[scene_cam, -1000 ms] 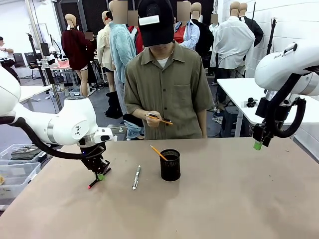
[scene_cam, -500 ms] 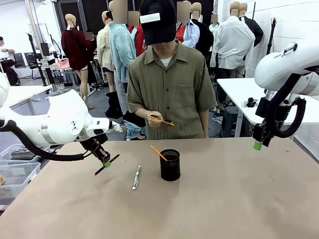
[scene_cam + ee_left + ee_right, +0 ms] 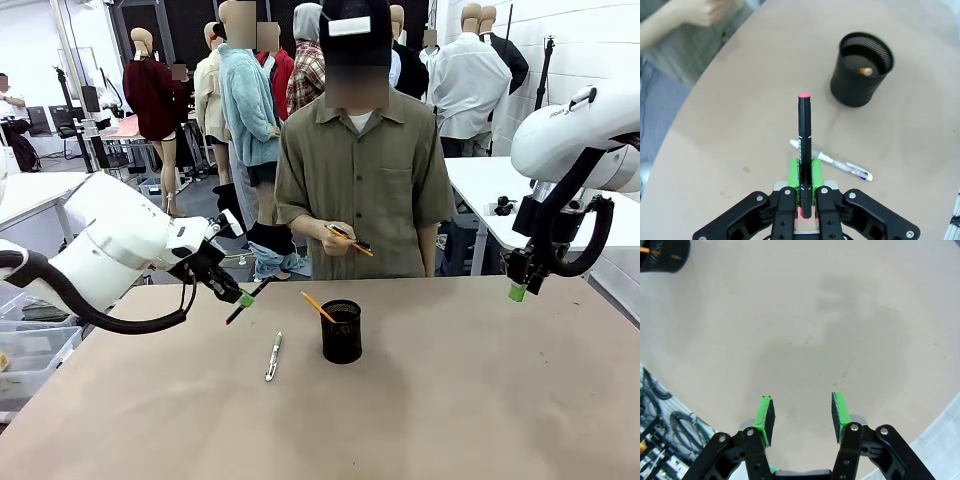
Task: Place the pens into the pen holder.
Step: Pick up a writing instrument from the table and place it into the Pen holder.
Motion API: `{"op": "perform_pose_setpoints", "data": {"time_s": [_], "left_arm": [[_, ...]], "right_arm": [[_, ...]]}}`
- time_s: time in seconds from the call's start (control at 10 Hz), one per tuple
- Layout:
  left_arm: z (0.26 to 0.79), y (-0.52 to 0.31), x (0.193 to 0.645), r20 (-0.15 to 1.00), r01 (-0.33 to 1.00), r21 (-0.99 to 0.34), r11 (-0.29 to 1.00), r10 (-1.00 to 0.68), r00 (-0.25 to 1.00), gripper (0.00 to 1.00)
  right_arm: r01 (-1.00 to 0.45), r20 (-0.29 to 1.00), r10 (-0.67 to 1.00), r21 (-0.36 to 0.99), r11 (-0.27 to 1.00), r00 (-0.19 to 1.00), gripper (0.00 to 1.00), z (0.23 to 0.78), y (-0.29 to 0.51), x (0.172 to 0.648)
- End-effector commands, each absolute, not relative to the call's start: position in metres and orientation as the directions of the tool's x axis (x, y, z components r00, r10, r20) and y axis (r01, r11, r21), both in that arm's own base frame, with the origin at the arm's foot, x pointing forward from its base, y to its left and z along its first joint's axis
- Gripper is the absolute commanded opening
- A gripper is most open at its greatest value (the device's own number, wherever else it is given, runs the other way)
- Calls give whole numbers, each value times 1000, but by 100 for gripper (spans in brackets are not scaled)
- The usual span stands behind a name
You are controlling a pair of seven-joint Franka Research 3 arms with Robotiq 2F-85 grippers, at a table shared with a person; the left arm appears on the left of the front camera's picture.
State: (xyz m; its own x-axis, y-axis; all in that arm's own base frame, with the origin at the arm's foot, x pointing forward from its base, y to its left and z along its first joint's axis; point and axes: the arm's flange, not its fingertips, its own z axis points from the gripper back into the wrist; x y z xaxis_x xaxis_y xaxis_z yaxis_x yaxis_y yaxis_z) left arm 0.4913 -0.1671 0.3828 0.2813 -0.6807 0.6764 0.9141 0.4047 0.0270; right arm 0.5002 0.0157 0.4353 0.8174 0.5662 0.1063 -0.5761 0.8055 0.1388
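Note:
My left gripper (image 3: 245,298) (image 3: 804,172) is shut on the dark pen with the pink-red tip (image 3: 250,299) (image 3: 804,150), held tilted in the air left of the pen holder. The black mesh pen holder (image 3: 342,332) (image 3: 861,69) (image 3: 664,255) stands mid-table with the orange-yellow pencil (image 3: 319,307) (image 3: 866,71) leaning in it. The silver-white pen (image 3: 273,356) (image 3: 836,162) lies flat on the table, left of the cup and below my held pen. My right gripper (image 3: 517,291) (image 3: 802,414) hangs open above the table's far right side with nothing between its pads.
The table (image 3: 450,400) is covered in brown paper. A person (image 3: 360,180) stands at the far edge behind the cup, holding an orange pencil (image 3: 349,240) in one hand. A white table (image 3: 480,180) stands at the back right.
My left gripper has lifted the dark pen off the table and carried it up and to the right, toward the cup. The person has shifted to the right. The right arm has not moved.

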Motion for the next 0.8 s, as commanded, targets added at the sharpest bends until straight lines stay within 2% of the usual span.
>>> {"op": "perform_pose_setpoints", "data": {"time_s": [0.0, 0.4, 0.7], "left_arm": [[352, -142, 499, 730, 956, -12, 293, -650, 208, 0], [342, -143, 497, 836, 977, 11, 215, -537, 109, 0], [357, -64, 434, 908, 958, 126, 258, -418, -7, 0]], "right_arm": [[-583, 108, 573, 135, 801, 813, 59, 433, 15, 497], [-583, 108, 573, 135, 801, 813, 59, 433, 15, 497], [-583, 108, 573, 135, 801, 813, 59, 433, 15, 497]]}}
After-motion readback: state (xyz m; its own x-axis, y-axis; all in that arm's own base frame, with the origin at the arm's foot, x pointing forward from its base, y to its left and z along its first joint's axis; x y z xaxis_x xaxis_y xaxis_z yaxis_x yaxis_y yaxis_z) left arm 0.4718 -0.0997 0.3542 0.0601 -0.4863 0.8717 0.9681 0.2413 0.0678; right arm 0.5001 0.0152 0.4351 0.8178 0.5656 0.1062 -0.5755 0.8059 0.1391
